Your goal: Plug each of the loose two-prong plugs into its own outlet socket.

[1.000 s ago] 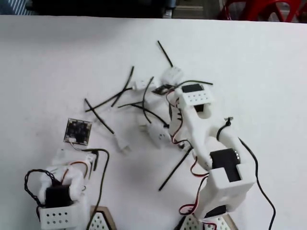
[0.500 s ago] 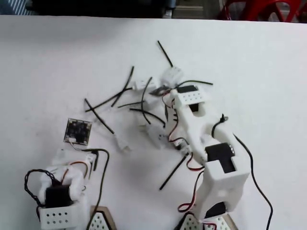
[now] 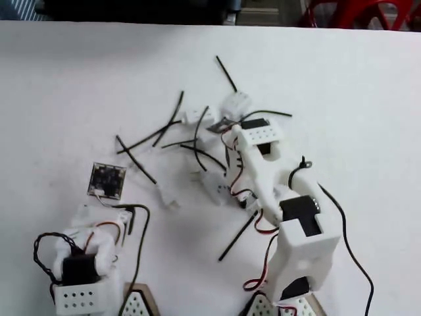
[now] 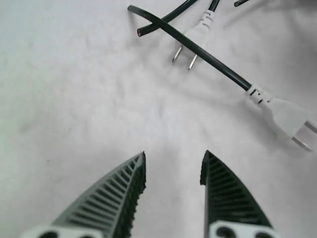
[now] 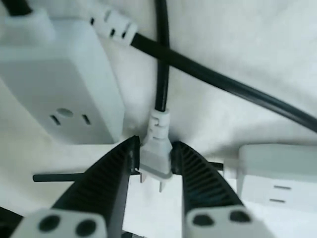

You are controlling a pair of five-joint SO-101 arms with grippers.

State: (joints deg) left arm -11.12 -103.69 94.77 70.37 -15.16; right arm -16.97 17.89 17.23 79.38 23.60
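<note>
White plug (image 5: 156, 159): pinched at its body between the fingers of the right gripper (image 5: 154, 148), with its black cord (image 5: 161, 59) led away from the gripper.
Right gripper: closed on the white plug, both fingers pressed to its sides.
Socket block (image 5: 64, 84): seen just beside the held plug; a second socket block (image 5: 277, 173) is seen on the other side.
Left gripper (image 4: 173, 156): parted, a clear gap between the tips, nothing held, bare desk (image 4: 74, 99) beneath.
Loose plug (image 4: 190, 43): laid on the desk, crossed by a cord; a second loose plug (image 4: 285, 115) is laid nearby.

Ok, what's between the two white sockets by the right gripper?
In the right wrist view, a white plug held in the right gripper sits between one socket and the other socket, two black cords crossing beyond it.
</note>
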